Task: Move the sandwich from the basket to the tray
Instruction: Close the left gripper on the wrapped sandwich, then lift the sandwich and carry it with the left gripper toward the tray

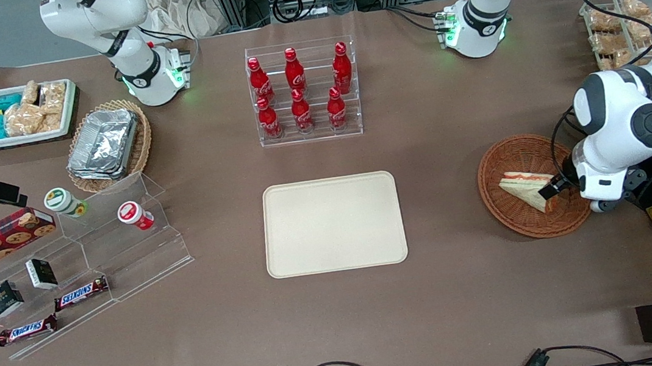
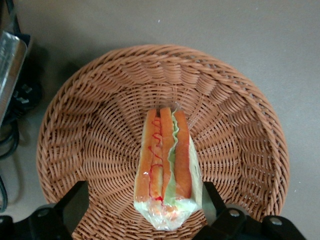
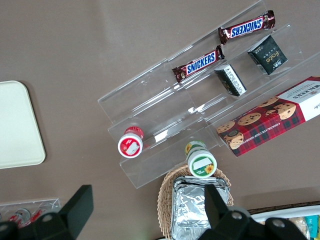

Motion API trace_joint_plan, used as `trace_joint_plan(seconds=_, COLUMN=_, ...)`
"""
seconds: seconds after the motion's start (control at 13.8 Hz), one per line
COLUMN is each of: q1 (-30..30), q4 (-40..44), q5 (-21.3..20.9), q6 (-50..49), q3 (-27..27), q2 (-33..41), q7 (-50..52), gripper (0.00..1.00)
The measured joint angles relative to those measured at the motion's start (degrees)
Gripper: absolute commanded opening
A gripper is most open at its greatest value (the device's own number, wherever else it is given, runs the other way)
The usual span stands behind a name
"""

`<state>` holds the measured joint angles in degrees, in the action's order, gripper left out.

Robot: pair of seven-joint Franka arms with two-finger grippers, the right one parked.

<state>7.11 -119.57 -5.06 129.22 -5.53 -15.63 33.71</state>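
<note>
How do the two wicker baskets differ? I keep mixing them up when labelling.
The round basket is reddish-brown and holds a sandwich, with the gripper open around it. The oval basket is lighter tan, holds foil containers and lies toward the parked arm's end. Both are shallow woven wicker.

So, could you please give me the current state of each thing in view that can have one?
sandwich: wrapped, on its edge in the basket, not lifted.
basket: upright, holding only the sandwich.
tray: flat, nothing on it.
tool: low in the basket, open, fingers either side of the sandwich.
cola bottles: upright, capped, in their rack.
</note>
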Motion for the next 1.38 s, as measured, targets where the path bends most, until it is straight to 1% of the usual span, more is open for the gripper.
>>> trace_joint_plan(seconds=0.36, q1=0.4, q4=-0.4, q5=1.9, q6=0.8, q3=0.1, q2=-1.7, q7=0.9, gripper=0.99)
trace_joint_plan(seconds=0.43, q1=0.6, q4=-0.4, q5=2.0, q6=1.3, q3=0.1, q2=-2.4, q7=1.0, gripper=0.89)
trace_joint_plan(seconds=0.51, q1=0.8, q4=-0.4, q5=2.0, q6=1.6, q3=0.1, q2=-3.1, q7=1.0, gripper=0.71)
trace_joint_plan(seconds=0.58, q1=0.8, q4=-0.4, q5=2.0, q6=1.9, q3=0.1, q2=-3.5, q7=1.1, gripper=0.43)
trace_joint_plan(seconds=0.65, q1=0.8, q4=-0.4, q5=2.1, q6=2.0, q3=-0.1, q2=-3.6, q7=1.4, gripper=0.13)
trace_joint_plan(seconds=0.8, q1=0.7, q4=-0.4, q5=2.1, q6=1.7, q3=-0.5, q2=-3.6, q7=2.3, gripper=0.02)
trace_joint_plan(seconds=0.94, q1=0.6, q4=0.6, q5=2.1, q6=-1.3, q3=-0.9, q2=-3.4, q7=2.3, gripper=0.00)
trace_joint_plan(seconds=1.09, q1=0.6, q4=4.3, q5=2.1, q6=-8.3, q3=-0.9, q2=-3.3, q7=1.3, gripper=0.00)
trace_joint_plan(seconds=1.38, q1=0.6, q4=18.7, q5=2.1, q6=-24.6, q3=-2.6, q2=-2.7, q7=-6.9, gripper=0.00)
